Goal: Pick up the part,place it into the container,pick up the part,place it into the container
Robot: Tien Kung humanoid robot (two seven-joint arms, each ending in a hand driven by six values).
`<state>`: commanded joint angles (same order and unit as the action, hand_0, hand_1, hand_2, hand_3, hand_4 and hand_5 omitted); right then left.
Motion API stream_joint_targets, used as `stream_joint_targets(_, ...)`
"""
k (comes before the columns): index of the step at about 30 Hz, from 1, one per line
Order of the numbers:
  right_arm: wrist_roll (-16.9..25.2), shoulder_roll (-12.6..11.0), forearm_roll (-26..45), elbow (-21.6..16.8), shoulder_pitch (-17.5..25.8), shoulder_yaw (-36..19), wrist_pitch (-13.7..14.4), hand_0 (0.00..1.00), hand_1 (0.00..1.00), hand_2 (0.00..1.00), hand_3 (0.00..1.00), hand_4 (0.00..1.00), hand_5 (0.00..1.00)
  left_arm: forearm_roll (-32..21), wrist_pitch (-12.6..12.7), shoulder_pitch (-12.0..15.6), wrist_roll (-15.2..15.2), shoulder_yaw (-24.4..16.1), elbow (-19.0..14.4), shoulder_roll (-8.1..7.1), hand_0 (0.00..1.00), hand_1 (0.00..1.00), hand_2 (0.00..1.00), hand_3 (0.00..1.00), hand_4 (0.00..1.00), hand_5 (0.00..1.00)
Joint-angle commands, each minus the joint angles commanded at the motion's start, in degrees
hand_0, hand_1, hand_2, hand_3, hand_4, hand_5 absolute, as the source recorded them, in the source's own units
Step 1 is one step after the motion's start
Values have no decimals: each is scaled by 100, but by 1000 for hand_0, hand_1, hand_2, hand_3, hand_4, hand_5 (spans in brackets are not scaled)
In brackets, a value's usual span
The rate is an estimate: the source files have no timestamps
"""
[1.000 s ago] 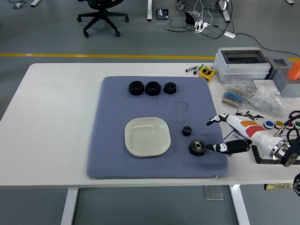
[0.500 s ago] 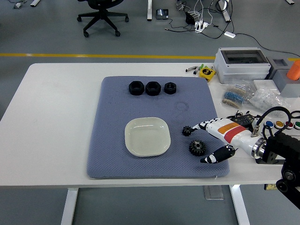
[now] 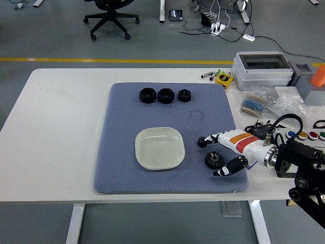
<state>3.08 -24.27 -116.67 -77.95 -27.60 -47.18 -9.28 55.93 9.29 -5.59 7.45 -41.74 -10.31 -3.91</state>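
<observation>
Two black gears lie on the blue mat (image 3: pixel 127 152): a small one (image 3: pixel 202 142) and a larger one (image 3: pixel 213 160) just right of the pale green dish (image 3: pixel 159 148). My right hand (image 3: pixel 217 155) reaches in from the right with its fingers spread around the larger gear, the upper fingers (image 3: pixel 213 138) touching the small gear and the thumb (image 3: pixel 226 170) below the large one. It holds nothing. The dish is empty. The left arm is out of view.
Three black nuts (image 3: pixel 164 95) sit in a row at the mat's far edge. At the right stand a grey box (image 3: pixel 262 70), bags of small parts (image 3: pixel 277 105), a yellow tape measure (image 3: pixel 223 78) and a button panel (image 3: pixel 304 135).
My right hand has moved left over the mat toward the gears, its fingers now bracketing the larger gear. The gears and the dish have not moved.
</observation>
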Motion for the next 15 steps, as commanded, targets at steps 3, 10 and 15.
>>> stream_joint_targets(3,0,34,-53,108,-28,41,-8,721,706,747,761,998,332,24,-2,7,6,-18,0,1,743,697,671,584,645,609)
stream_joint_targets(10,43,119,-26,390,-53,100,78,717,705,746,759,998,334,71,-11,8,12,-29,-1,0,744,698,670,583,645,609)
stream_joint_targets(15,54,154,-35,603,-86,102,194,702,692,740,750,998,336,37,-8,-5,7,-6,-1,2,744,697,671,583,644,608)
